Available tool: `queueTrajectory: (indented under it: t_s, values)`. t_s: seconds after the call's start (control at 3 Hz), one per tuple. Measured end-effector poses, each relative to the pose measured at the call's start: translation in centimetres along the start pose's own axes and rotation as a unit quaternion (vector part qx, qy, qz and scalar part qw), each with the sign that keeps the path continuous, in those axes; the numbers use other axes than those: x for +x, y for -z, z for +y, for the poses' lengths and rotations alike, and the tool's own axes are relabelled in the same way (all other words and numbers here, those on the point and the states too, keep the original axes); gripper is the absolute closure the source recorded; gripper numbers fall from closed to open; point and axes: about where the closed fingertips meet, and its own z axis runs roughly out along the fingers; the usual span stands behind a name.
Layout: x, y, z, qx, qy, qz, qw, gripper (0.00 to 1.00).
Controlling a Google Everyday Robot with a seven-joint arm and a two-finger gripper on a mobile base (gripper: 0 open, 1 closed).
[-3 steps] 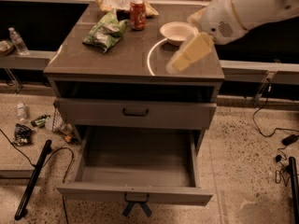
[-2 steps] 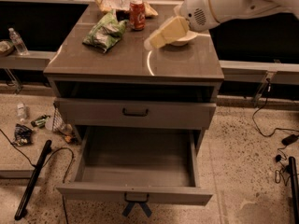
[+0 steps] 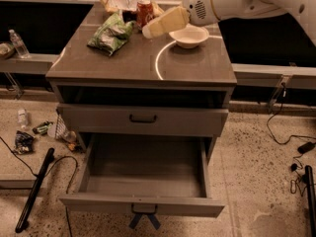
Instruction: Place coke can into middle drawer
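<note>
The coke can [image 3: 144, 12], red with a silver top, stands upright at the back of the cabinet top, between the snack bags. My gripper [image 3: 154, 28] reaches in from the upper right and its cream-coloured tip is just right of and in front of the can, close to it. The middle drawer [image 3: 143, 174] is pulled wide open below, a deep grey box with nothing in it. The upper drawer [image 3: 142, 118] with its black handle is shut.
A green snack bag [image 3: 111, 31] lies left of the can and a tan bag [image 3: 118, 3] behind it. A white bowl [image 3: 189, 35] sits right of the gripper. Cables, a black pole [image 3: 33, 191] and litter lie on the floor on both sides.
My arm has swung left and toward the back across the cabinet top, from in front of the bowl to beside the coke can. The can and drawer have not moved.
</note>
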Motion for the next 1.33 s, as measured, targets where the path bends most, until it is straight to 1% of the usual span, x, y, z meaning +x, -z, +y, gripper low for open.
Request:
queueTrajectory:
  t_s: [0.33,0.67,1.0,1.33]
  values:
    - [0.6,-1.8,-1.0,0.009,0.001,-0.002,1.0,0.0]
    - [2.0,-5.8,-4.9,0.033,0.018,0.007,0.9993,0.0]
    - [2.7,-8.7,-9.7,0.058,0.026,-0.002,0.998,0.0]
    - [2.2,-10.8,-13.9,0.105,0.009,-0.049,0.9932,0.0]
